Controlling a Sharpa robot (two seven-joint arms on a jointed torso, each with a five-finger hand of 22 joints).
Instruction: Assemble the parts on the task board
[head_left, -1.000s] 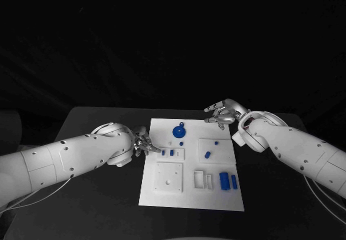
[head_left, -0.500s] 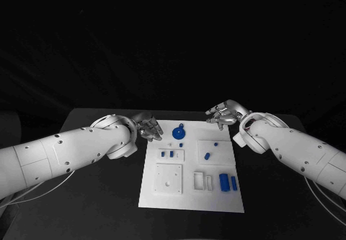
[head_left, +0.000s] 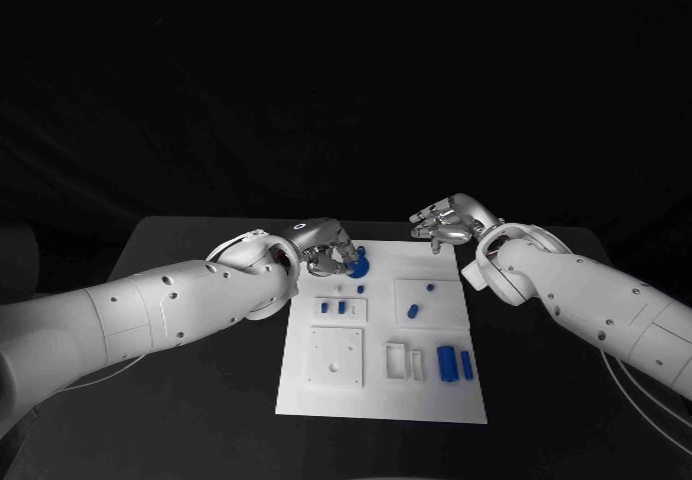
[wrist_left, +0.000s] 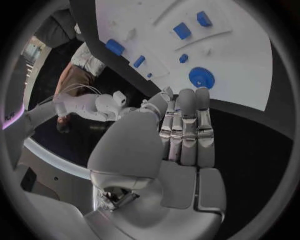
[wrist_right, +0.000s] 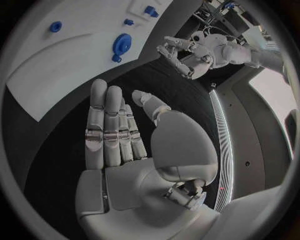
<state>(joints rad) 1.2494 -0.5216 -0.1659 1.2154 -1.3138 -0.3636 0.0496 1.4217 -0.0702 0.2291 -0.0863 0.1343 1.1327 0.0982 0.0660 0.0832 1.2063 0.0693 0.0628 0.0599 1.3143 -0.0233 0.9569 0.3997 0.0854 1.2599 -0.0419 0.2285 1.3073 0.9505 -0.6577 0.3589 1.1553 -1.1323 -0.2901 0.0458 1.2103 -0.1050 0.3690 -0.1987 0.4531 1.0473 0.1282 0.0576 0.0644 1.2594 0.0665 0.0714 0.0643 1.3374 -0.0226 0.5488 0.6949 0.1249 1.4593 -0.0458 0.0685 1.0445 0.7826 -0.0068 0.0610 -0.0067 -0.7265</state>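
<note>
The left silver many-fingered hand (head_left: 329, 250) hangs over the far left corner of the flat white rectangular task board (head_left: 378, 398), right beside the round blue gear-like disc (head_left: 358, 265). From the head view its fingers look curled toward the disc, though I cannot tell if they touch it; the left wrist view shows the fingers (wrist_left: 187, 130) straight, side by side, holding nothing, with the disc (wrist_left: 201, 77) beyond the tips.

The right silver many-fingered hand (head_left: 450, 224) hovers off the board's far right corner, above the black table (head_left: 188, 340), well apart from the parts. In its wrist view the fingers (wrist_right: 109, 125) lie flat and loosely spread, the palm bare, nothing held.

On the board I count, besides the one disc: two small blue blocks (head_left: 333, 307) side by side in a raised white frame on the left, one tiny blue peg (head_left: 359, 289) just beyond them, two small blue pieces (head_left: 415, 309) on the right-hand square plate, and two upright blue bars (head_left: 457, 363) near the right edge. One white square plate with a hole (head_left: 339, 357) sits nearer the robot, on the left
</note>
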